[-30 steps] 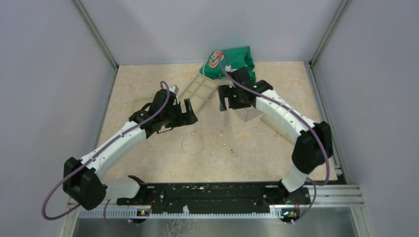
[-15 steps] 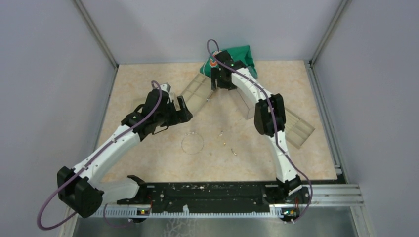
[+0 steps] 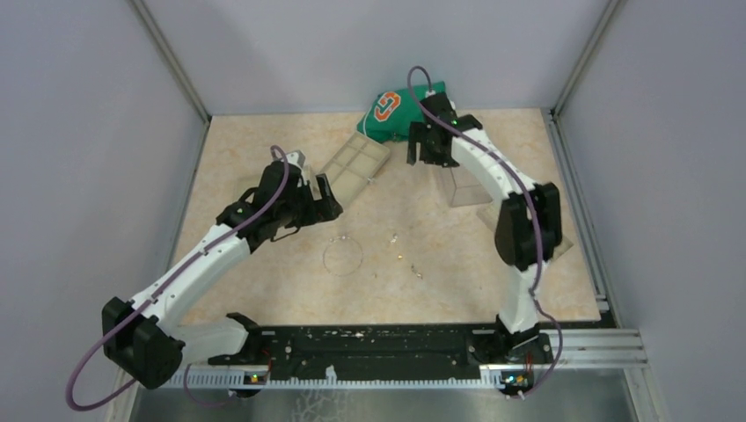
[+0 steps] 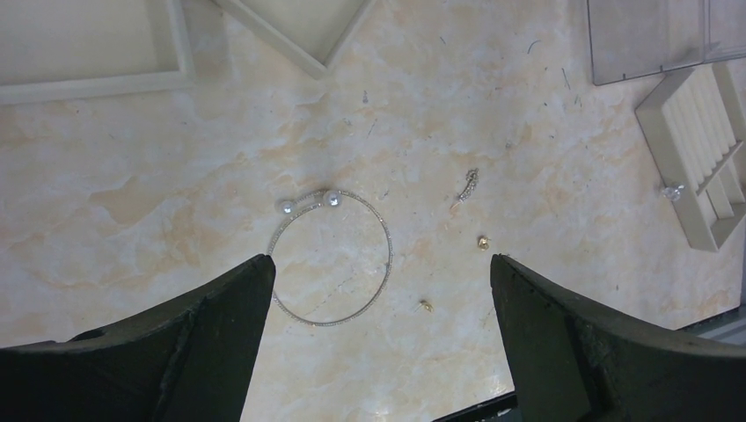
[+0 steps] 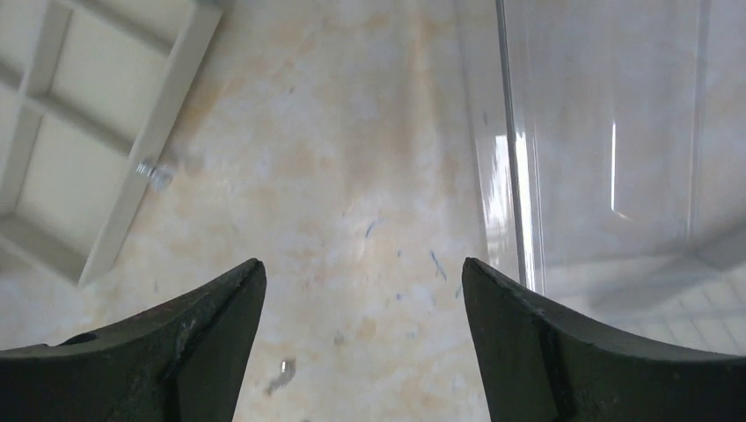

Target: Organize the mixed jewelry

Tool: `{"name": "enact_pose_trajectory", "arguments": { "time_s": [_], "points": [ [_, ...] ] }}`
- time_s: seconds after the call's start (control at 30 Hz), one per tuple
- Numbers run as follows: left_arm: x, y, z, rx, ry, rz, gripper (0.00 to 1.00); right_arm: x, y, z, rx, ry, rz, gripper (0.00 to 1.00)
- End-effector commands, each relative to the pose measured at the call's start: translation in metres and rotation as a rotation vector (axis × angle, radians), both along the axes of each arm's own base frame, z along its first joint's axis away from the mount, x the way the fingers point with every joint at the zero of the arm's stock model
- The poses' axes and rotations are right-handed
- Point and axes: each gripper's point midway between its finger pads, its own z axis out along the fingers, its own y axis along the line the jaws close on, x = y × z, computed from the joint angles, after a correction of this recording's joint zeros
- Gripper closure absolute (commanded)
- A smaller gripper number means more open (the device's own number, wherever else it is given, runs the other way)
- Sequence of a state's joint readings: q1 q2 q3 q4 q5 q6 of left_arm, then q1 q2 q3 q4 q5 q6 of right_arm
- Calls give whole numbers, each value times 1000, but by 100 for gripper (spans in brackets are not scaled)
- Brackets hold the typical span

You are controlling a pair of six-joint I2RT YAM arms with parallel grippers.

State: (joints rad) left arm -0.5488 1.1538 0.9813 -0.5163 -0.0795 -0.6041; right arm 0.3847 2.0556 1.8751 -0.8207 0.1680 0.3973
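The left gripper (image 3: 323, 197) is held up over the left side of the table (image 3: 290, 294). Its fingers (image 4: 220, 334) are spread wide apart, and nothing is held between them.

Just right of it and a little nearer, a thin silver hoop (image 3: 342, 255) is laid flat on the table. Two tiny round balls are seen at the gap in the hoop.

To the right of the hoop, a few small bits (image 4: 469, 185) are scattered on the table. They are kept apart from each other and from the hoop.

Farther back, a cream tray (image 3: 356, 165) with boxes in it is laid at a slant. A shiny little stud (image 5: 157, 173) is seen right at its near edge.

A green cloth (image 3: 391, 107) with an orange mark is bunched at the far wall.

The right gripper (image 3: 422, 145) is held just in front of the cloth, above the bare table between the cream tray and a clear box (image 3: 462, 186). Its fingers are also spread wide, with nothing gripped. The clear box is set on the right side of the table.
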Motion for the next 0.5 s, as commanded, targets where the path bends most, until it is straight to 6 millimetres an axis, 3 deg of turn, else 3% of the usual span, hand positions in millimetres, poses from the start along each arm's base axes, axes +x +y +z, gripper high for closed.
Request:
{"name": "enact_pose_trajectory", "arguments": {
  "time_s": [0.0,0.2,0.33,0.47],
  "points": [
    [5,-9,3,1,0,-49,1,-41,-2,92,116,-246,29,17],
    [15,-9,7,41,-26,-55,1,-115,-56,78,28,-210,-46,17],
    [22,-1,3,95,-31,-29,1,-143,-64,91,68,-242,-59,17],
    [26,9,-1,159,-13,5,2,-156,-80,94,80,-250,-100,17]
  ]
}}
